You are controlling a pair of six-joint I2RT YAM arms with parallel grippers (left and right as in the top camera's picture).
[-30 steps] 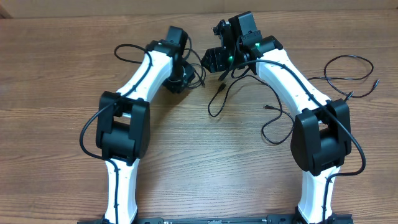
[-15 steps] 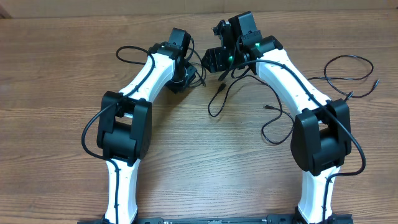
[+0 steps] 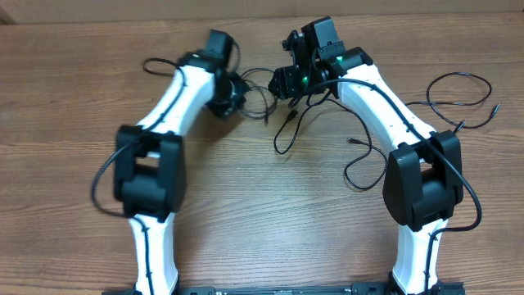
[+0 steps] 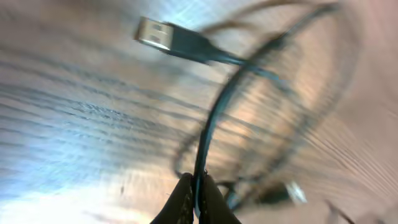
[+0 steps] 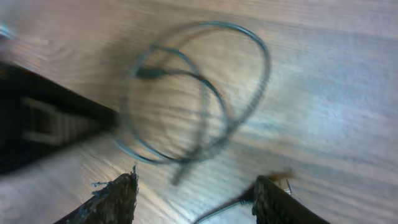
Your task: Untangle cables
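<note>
Thin black cables point(image 3: 260, 92) lie looped on the wood between my two grippers. My left gripper point(image 3: 224, 92) is shut on one strand point(image 4: 208, 130), pinched between its fingertips point(image 4: 186, 198). A silvery USB plug point(image 4: 155, 34) lies beyond it, and another small silvery plug end point(image 4: 293, 193) lies to the right. My right gripper point(image 3: 286, 82) is open, its jaws wide apart point(image 5: 196, 200) above blurred cable loops point(image 5: 205, 93). A cable end point(image 5: 217, 214) lies by its right finger. One strand point(image 3: 284, 135) trails toward the table's middle.
Another thin black cable point(image 3: 458, 92) lies looped at the far right, and one point(image 3: 360, 168) curls beside the right arm. The left arm's dark body point(image 5: 43, 127) shows at the left of the right wrist view. Thicker arm cables run along both arms.
My left arm has swung left and away with the strand in its gripper, drawing the cable loops out between the two grippers. The right arm has hardly moved.
</note>
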